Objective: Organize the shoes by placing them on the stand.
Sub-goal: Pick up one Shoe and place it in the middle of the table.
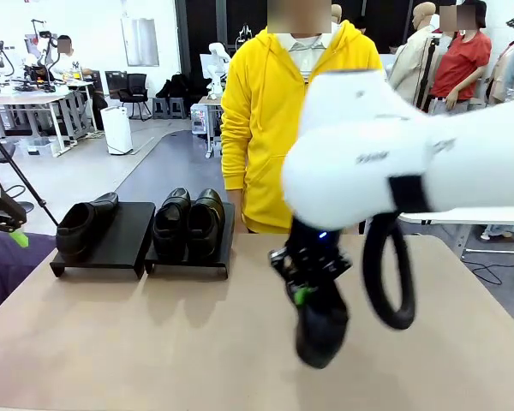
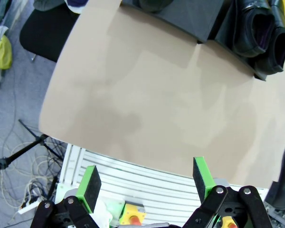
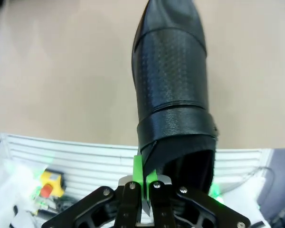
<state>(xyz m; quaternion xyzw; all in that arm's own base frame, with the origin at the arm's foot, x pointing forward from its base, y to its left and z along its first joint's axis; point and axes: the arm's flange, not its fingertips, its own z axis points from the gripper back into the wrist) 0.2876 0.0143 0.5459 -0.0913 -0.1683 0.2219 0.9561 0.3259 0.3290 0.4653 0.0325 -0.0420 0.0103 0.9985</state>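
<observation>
Pinching the collar of a glossy black shoe (image 3: pixel 173 95) between its closed green pads, the right gripper (image 3: pixel 145 183) holds it toe-down over the smooth tan table (image 1: pixel 154 342), right of middle; the vamp is finely pebbled leather under a plain strap, the toe tapered and rounded. At the far left sits the matte black stand (image 1: pixel 124 244), two flat rectangular sections side by side: one shoe (image 1: pixel 84 224) on the left section, a pair (image 1: pixel 188 221) on the right. The left gripper (image 2: pixel 145 183) hangs open over the near table edge, holding nothing.
</observation>
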